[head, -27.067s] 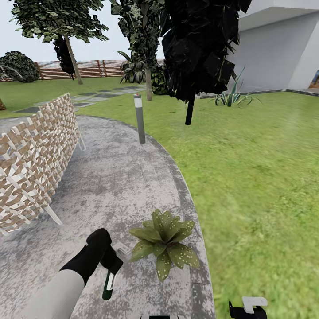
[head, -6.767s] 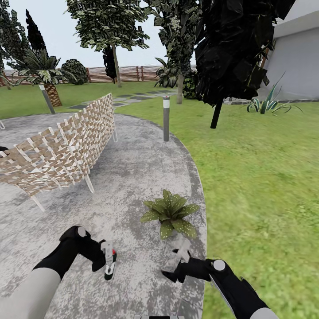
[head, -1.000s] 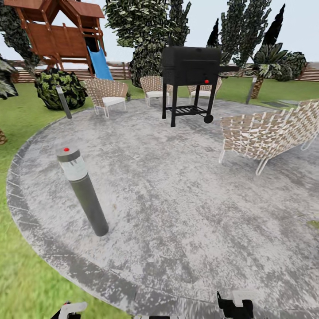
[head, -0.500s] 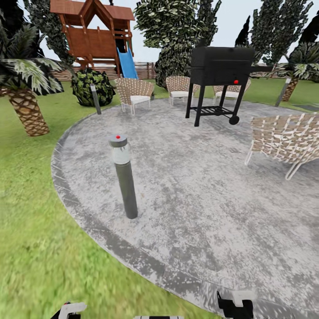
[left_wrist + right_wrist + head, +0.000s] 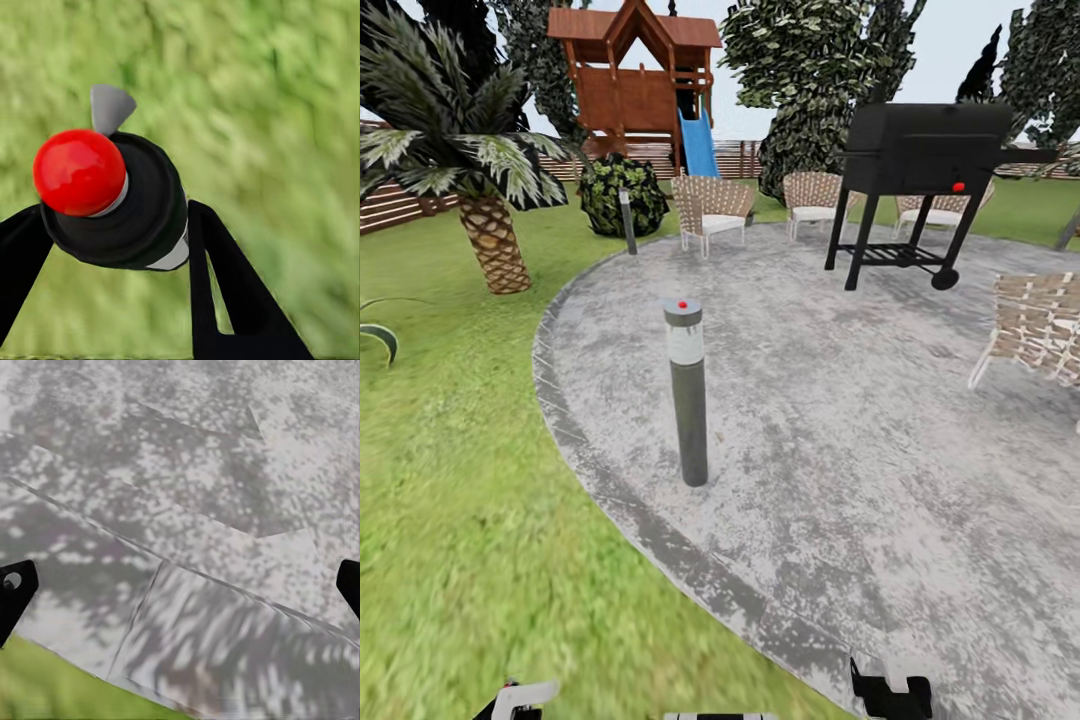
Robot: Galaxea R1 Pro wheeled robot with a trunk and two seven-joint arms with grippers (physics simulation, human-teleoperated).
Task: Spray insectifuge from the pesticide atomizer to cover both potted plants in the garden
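In the left wrist view the pesticide atomizer [image 5: 146, 206] points its end at the camera: a dark round body with a red cap and a sliver of white. My left gripper [image 5: 112, 251] is shut on it, one black finger on each side, over blurred lawn. A white bit of the left gripper [image 5: 522, 697] peeks in at the head view's lower edge. My right gripper [image 5: 181, 589] is open and holds nothing, its tips far apart over the paved patio's edge; its black wrist [image 5: 890, 692] sits low in the head view. The potted plants are out of view.
A grey bollard light [image 5: 687, 395] stands on the round patio [image 5: 840, 470] near its left rim. Behind are a black grill [image 5: 920, 180], wicker chairs [image 5: 710, 208], a wooden playhouse with a blue slide [image 5: 635, 80], a palm [image 5: 490, 235] and a dark bush [image 5: 622, 192]. Lawn [image 5: 450, 500] lies to the left.
The camera has swung left: bollard, grill and chairs have slid right in the picture and so has the palm. Both grippers keep their places at the lower edge.
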